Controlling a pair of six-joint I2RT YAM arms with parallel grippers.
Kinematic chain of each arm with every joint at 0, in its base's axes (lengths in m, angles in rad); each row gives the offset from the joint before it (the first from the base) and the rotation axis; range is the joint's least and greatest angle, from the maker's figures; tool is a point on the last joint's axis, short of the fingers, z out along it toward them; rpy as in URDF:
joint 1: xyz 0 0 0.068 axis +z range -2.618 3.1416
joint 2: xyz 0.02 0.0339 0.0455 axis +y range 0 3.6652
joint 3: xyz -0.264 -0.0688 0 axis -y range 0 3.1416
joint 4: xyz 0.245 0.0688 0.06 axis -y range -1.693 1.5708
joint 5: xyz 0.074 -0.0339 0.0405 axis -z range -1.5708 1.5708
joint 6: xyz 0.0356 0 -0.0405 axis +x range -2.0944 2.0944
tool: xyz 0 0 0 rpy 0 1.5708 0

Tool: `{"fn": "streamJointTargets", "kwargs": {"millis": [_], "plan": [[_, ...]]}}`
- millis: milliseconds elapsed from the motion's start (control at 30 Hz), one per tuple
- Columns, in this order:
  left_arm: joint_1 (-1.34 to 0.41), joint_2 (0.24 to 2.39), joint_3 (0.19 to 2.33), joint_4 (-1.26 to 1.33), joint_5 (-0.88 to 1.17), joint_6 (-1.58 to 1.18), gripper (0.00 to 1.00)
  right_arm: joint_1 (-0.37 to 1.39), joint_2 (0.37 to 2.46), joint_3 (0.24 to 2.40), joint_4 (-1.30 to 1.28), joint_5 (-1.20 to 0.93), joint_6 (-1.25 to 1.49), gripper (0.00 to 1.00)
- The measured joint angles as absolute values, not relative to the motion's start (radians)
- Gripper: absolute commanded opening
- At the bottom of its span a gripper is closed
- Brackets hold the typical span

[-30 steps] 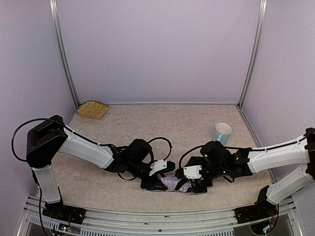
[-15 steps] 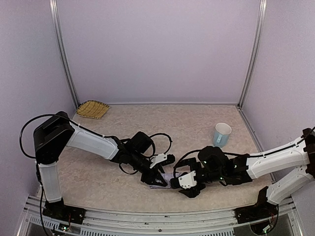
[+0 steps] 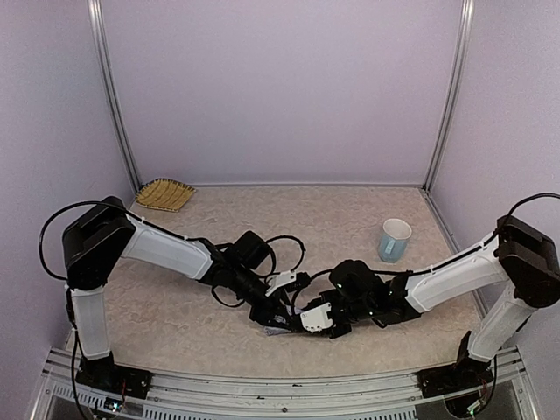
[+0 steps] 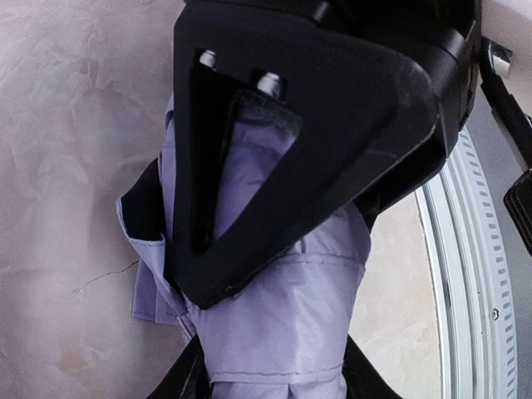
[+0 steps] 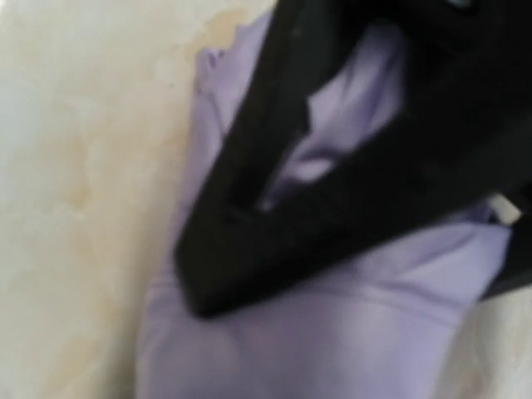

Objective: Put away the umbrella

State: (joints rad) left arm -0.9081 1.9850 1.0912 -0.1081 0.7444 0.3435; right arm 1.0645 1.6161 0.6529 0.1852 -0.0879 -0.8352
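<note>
The umbrella (image 3: 283, 328) is a folded pale lavender bundle lying on the table near the front edge, almost covered by both grippers. My left gripper (image 3: 276, 316) is shut on it. In the left wrist view its black fingers (image 4: 178, 376) press both sides of the umbrella (image 4: 283, 316). My right gripper (image 3: 308, 320) meets it from the right and lies against the fabric. A black triangular finger (image 4: 332, 150) of it crosses over the bundle. The right wrist view is blurred. It shows the umbrella (image 5: 332, 332) close up, but not how the right jaws stand.
A light-blue cup (image 3: 395, 239) stands at the right of the table. A woven straw dish (image 3: 165, 193) lies in the far left corner. The white front rail (image 4: 465, 274) runs just beside the umbrella. Walls close in three sides.
My right gripper slid left along the umbrella and its jaws narrowed from wide open. The left gripper barely moved, still holding. Less of the umbrella shows now.
</note>
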Motion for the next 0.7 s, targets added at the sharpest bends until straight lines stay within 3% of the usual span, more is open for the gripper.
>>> {"fn": "streamJointTargets", "kwargs": {"millis": [167,200,300,700], "plan": [[-0.9,1.974,1.092,-0.119,0.735,0.348,0.36,1.058,1.618,0.673,0.17,-0.098,-0.786,0.02],[-0.897,1.967,1.082,-0.109,0.729,0.348,0.43,1.058,1.618,0.679,0.165,-0.098,-0.784,0.0],[-0.891,1.92,1.021,-0.033,0.714,0.34,0.53,1.058,1.621,0.694,0.162,-0.103,-0.783,0.0],[-0.818,1.498,0.596,0.457,0.562,0.277,0.58,0.938,1.568,0.724,0.032,-0.298,-0.664,0.0]]}}
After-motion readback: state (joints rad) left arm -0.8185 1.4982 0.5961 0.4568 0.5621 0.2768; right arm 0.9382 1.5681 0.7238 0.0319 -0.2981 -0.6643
